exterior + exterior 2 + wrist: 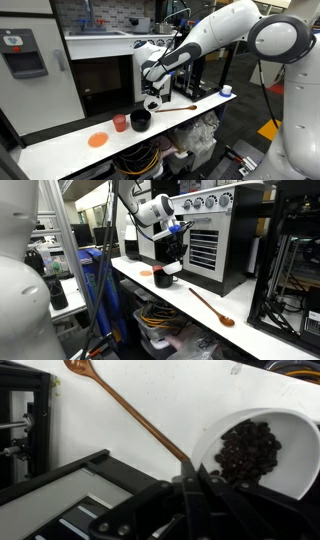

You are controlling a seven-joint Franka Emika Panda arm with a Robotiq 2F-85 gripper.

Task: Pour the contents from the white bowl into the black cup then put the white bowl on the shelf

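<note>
The white bowl (275, 435) held a heap of dark pieces (245, 450) (beans, perhaps) and hung just above and right of the black cup (140, 121), clenched at its rim by the gripper (152, 98). On the countertop (60, 150), one orange disc (97, 140) lay left of the black cup, one red cup (120, 123) just beside it, one wooden spoon (178, 108) right of it, and one blue-and-white cup (226, 90) farthest right. The cups' contents could not be told. The shelf (105, 95) lay behind the black cup.

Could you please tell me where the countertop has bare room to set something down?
Bare: between the wooden spoon and blue-and-white cup, and beyond the orange disc toward the countertop end. Crowded around the red cup, black cup and white bowl.
</note>
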